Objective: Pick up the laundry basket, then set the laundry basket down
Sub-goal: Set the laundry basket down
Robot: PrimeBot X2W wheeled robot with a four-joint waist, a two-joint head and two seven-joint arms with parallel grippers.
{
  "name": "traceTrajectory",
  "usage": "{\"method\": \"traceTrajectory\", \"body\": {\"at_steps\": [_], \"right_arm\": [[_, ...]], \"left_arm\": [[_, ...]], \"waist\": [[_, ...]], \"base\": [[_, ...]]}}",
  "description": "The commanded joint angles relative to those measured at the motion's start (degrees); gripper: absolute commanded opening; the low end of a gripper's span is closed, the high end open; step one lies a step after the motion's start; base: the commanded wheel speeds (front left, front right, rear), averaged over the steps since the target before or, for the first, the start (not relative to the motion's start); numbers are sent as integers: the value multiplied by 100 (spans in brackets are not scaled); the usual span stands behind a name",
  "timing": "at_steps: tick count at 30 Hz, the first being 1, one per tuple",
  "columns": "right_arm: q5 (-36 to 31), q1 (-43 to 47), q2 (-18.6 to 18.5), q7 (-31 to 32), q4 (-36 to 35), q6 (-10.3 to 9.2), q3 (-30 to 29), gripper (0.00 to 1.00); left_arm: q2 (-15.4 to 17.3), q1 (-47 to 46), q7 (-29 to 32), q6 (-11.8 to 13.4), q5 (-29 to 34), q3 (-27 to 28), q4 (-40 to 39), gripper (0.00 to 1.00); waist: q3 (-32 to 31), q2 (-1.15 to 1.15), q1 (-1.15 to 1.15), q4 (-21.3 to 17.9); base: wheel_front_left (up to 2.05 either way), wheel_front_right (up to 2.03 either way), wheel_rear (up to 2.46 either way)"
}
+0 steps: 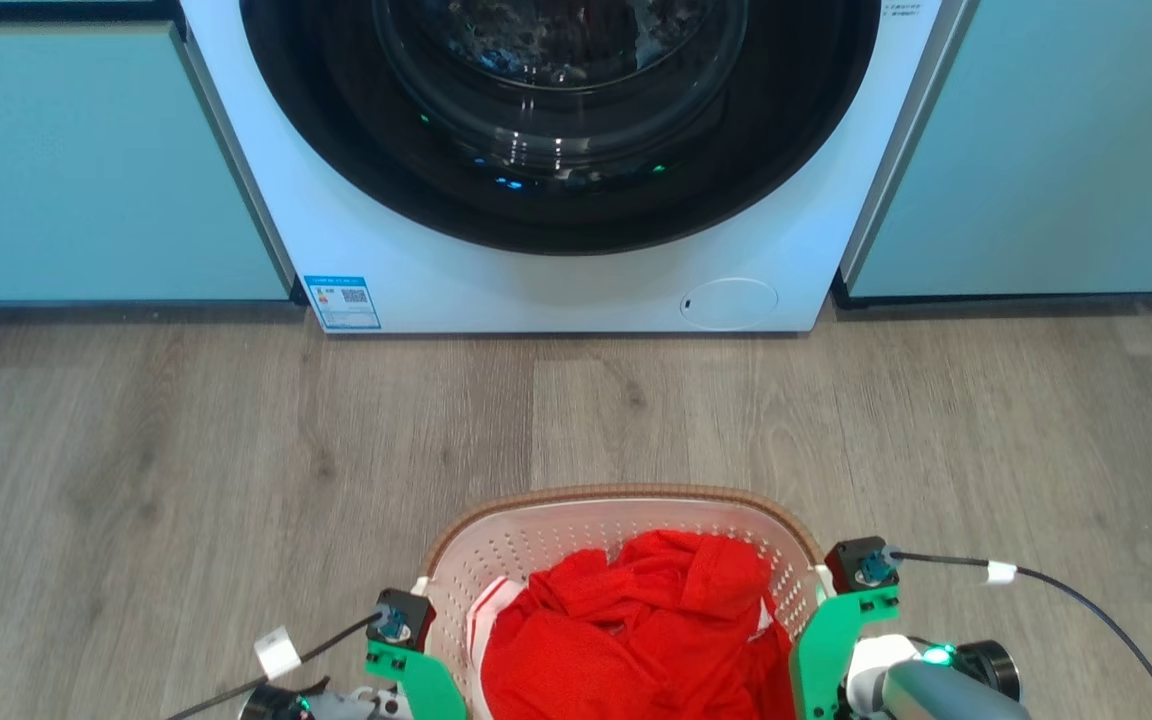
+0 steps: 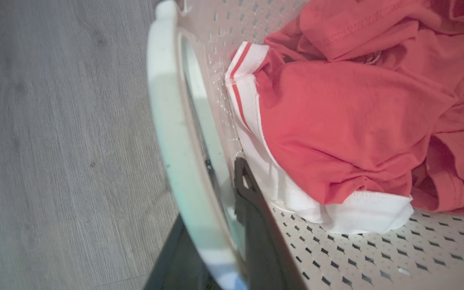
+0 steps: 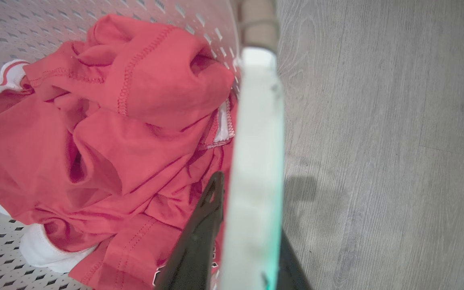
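Observation:
The laundry basket (image 1: 626,497), white and perforated with a brown rim band, sits at the bottom centre of the head view, holding a crumpled red garment (image 1: 636,620) with white trim. My left gripper (image 1: 401,640) is at its left side and my right gripper (image 1: 851,610) at its right side. In the left wrist view, the left gripper (image 2: 212,229) has one dark finger inside and one outside the white side handle (image 2: 167,121), shut on it. The right gripper (image 3: 252,229) clamps the other handle (image 3: 258,141) the same way. Whether the basket's base touches the floor is hidden.
A white front-loading washing machine (image 1: 556,290) with a dark round door stands straight ahead, between teal cabinets on the left (image 1: 86,150) and on the right (image 1: 1036,150). Grey wood floor (image 1: 236,450) lies between it and the basket. Black cables (image 1: 1086,595) trail from both wrists.

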Motion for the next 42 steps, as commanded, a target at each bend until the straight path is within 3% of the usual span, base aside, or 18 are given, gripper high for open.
{"method": "traceTrajectory", "body": {"at_steps": [1,13,29,42], "right_arm": [[-75,-81,43,-48,-27,17,205,0],[-194,-976,43,-183,119,17,194,0],[-831,-3172,43,-644,462,17,-171,0],[-1572,-3415,39,-652,469,17,-878,0]], "left_arm": [[118,-489,-111,83,13,71,-18,0],[118,-1273,-284,199,-10,95,-48,0],[118,-3201,-692,448,20,197,-184,0],[118,-3686,-844,546,18,124,-157,0]], "waist": [[78,0,0,-1],[1124,0,0,-1],[3653,0,0,90],[4472,0,0,83]], "base": [[0,0,0],[0,0,0],[0,0,0],[0,0,0]]}}
